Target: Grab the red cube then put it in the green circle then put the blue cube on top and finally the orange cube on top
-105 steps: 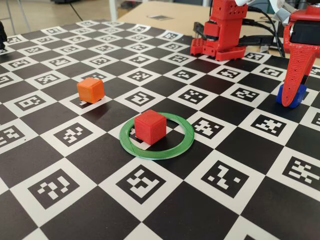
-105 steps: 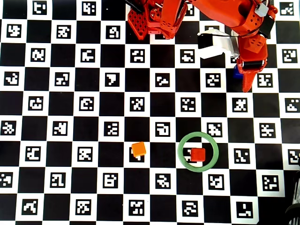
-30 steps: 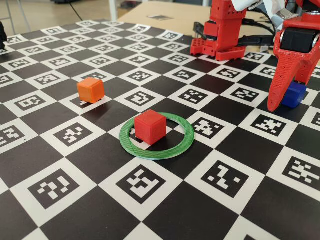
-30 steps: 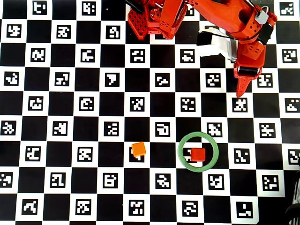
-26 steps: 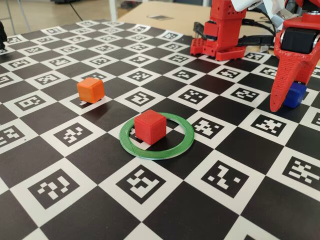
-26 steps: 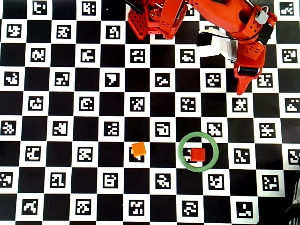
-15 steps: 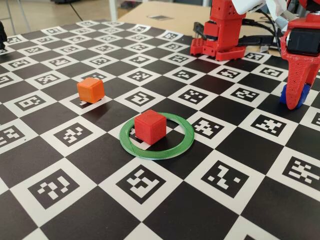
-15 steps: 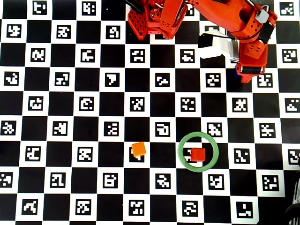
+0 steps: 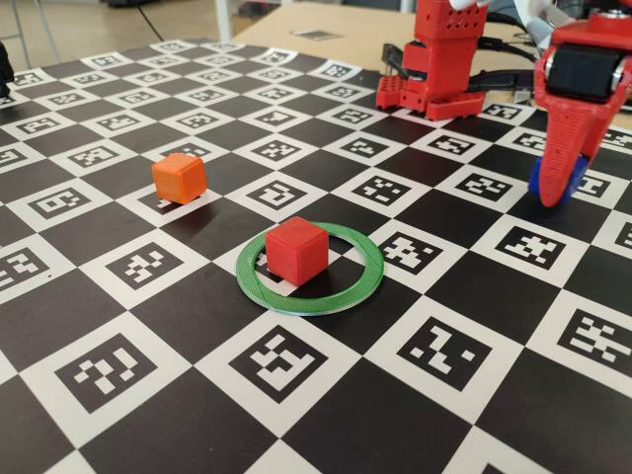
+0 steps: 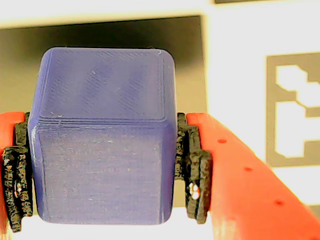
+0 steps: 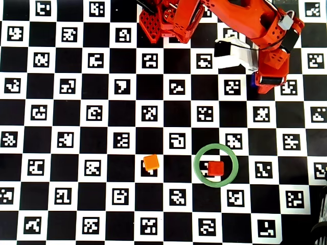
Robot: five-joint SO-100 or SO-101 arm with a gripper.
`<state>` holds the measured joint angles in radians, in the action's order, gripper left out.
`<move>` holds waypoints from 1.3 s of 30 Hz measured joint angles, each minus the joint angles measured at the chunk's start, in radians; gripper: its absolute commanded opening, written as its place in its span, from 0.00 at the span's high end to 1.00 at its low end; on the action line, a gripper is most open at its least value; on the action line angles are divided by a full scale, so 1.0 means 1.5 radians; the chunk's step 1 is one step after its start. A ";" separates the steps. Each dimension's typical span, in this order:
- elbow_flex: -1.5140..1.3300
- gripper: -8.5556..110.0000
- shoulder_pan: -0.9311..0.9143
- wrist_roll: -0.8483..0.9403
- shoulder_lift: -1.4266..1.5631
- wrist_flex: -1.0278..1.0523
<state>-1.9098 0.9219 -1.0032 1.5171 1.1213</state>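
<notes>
The red two-finger gripper point(image 10: 105, 200) is clamped on the small deep-blue plastic cube point(image 10: 102, 135), black pads point(image 10: 192, 170) pressed to both sides. In the fixed view this cube point(image 9: 539, 176) sits far right, near the arm's base. The small matte red cube point(image 9: 296, 250) rests inside the flat green ridged ring point(image 9: 367, 265). The bright orange cube point(image 9: 179, 178) stands well apart, to the left.

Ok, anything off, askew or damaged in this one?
Nothing stands out. The red cube sits flat inside the green ring, near its centre. The orange cube rests alone on the board, and the pincer grips the blue cube squarely between its pads.
</notes>
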 measured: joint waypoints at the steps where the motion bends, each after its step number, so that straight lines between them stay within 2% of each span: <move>1: 0.008 0.92 -0.013 0.010 0.009 0.015; 6: 0.078 0.93 -0.069 0.088 0.059 0.122; 13: 0.165 0.94 -0.129 0.266 0.077 0.282; 20: 0.256 0.94 -0.182 0.414 0.077 0.371; 25: 0.363 0.94 -0.213 0.432 0.061 0.387; 32: 0.542 0.94 -0.254 0.442 -0.061 0.397; 39: 0.636 0.94 -0.308 0.441 -0.154 0.397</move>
<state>-0.9557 0.4602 -0.3421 1.2855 1.7165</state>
